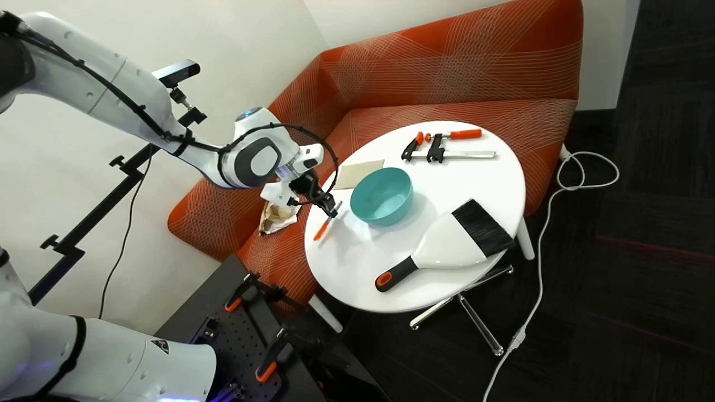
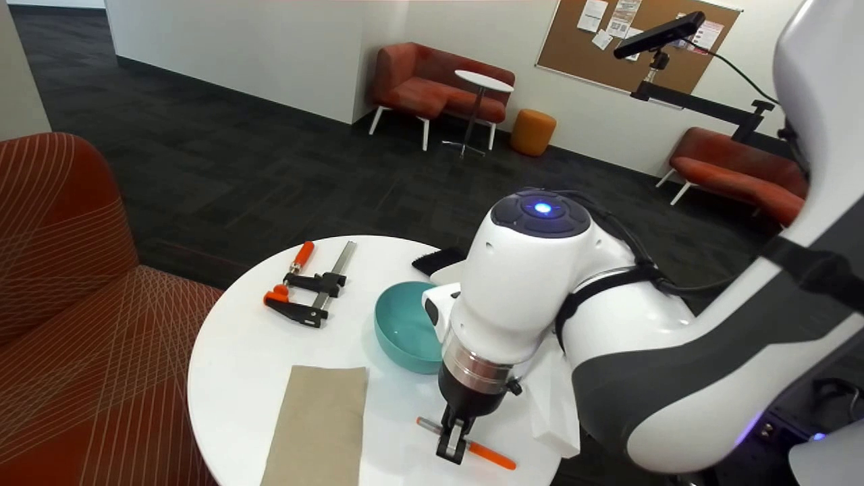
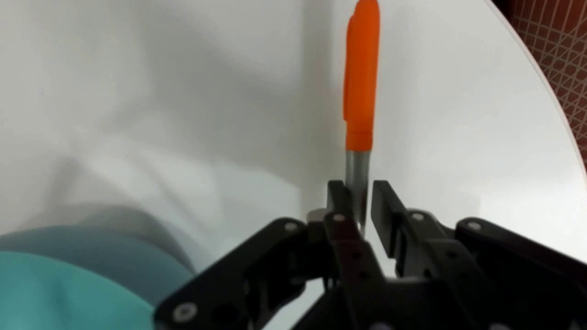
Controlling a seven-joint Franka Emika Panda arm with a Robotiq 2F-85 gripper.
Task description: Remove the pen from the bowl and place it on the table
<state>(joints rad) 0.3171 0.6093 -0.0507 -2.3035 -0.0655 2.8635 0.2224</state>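
Okay, pen (image 3: 361, 87) between tool (image 3: 360, 195) fingers (image 3: 338, 197).

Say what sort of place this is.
Most likely a shared lounge or break-out area, perhaps in an office building. In an exterior view, the far side has a notice board with papers on it, a red bench with a small round table by it, and an orange stool.
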